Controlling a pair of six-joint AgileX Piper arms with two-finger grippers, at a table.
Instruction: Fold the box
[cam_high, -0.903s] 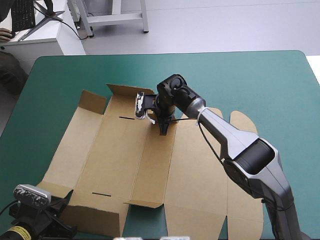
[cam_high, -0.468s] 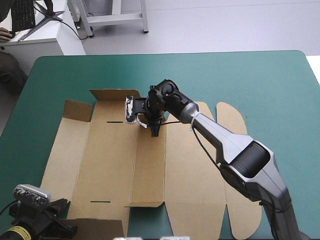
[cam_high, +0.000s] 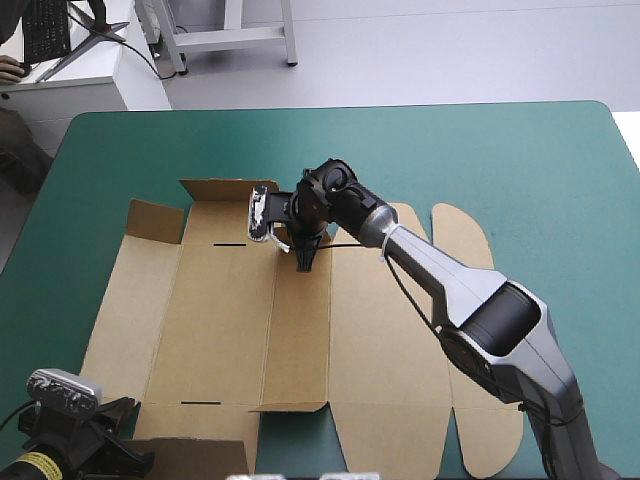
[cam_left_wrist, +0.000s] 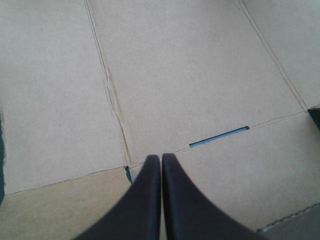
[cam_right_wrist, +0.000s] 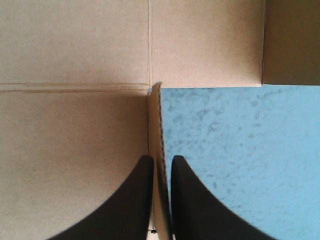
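Lying flat across the middle and left of the teal-green cover (cam_high: 500, 160), the box (cam_high: 230, 320) is a cut sheet of matte brown board. Straight creases score it into long panels. Two rounded tabs (cam_high: 458, 228) on its right side; a short flap (cam_high: 222, 189) tilted up at its far edge. Thin slots (cam_high: 229, 244) cut through the left panel, one far, one near. At the sheet's far edge the right gripper (cam_high: 305, 262) stands point-down. In its wrist view the black fingers (cam_right_wrist: 135, 200) are all but closed on a strip of board seen edge-on, fluted core showing, with brown panel to one side and mottled cover to the other. At the box's near left corner the left gripper (cam_left_wrist: 161, 157) has its fingers pressed tip to tip in one pointed arch, holding nothing, over a meeting of creases just beside a slot. From above, its fingers cannot be made out. Part of the sheet's near edge runs out of the high view, so the near flaps are cut off.
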